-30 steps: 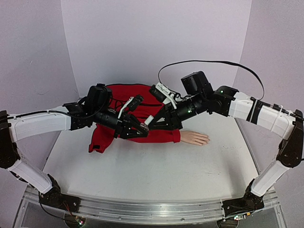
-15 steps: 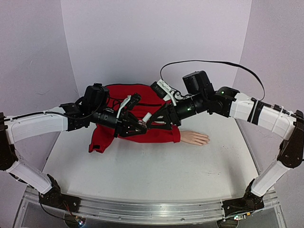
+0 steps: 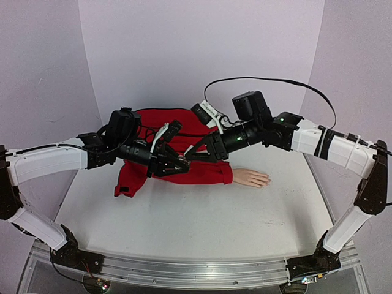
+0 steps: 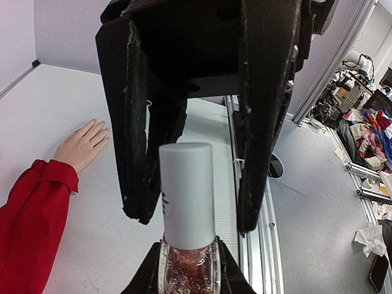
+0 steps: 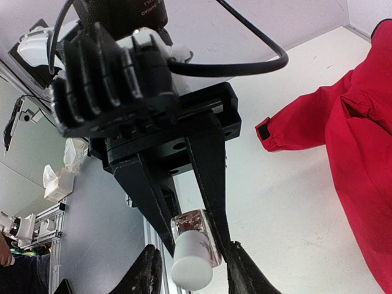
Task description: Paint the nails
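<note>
Top external view has your right arm edged a touch toward nine o'clock over the last second, so the right gripper (image 3: 193,154) now meets the left gripper (image 3: 179,163) nose to nose above the red sleeve (image 3: 208,173). Left wrist view backs it up: the left gripper is clenched on the small bottle (image 4: 190,272), while the right one's fingers (image 4: 269,122) straddle the white cap (image 4: 187,190) with a gap showing, not gripping it yet. You look set to unscrew, with no painting begun, and the nails (image 3: 267,180) wait on the mannequin hand (image 3: 250,178), flat on the table (image 3: 184,226) at about four o'clock of the grippers.
</note>
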You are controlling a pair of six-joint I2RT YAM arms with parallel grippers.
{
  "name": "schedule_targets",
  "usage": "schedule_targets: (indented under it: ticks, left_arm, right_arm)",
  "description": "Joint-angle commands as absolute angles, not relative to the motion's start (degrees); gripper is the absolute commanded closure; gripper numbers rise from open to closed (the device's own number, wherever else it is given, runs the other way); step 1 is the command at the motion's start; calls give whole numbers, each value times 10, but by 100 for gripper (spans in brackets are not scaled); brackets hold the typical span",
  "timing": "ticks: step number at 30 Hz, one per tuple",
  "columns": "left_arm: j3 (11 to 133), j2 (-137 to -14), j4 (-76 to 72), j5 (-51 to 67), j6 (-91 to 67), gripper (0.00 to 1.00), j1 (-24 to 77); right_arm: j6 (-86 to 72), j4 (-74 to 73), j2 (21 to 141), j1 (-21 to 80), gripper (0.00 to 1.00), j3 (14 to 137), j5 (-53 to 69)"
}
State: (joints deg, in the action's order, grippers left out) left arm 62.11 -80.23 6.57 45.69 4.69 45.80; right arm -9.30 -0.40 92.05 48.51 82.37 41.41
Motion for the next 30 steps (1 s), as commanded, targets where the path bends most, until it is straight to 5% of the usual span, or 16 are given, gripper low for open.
schedule_targets:
  ticks: [1,12,30]
  left_arm:
    - [628,-783,48,465,57,100,458]
    - [627,-785,50,468,53,100,458]
    - [633,-792,53,467,50,100,459]
  right_arm:
    - [-101,22,926,482,66,850,435]
    - [-112,39,916,473,65,839,439]
    - [-107,46,909,467,99,830,458]
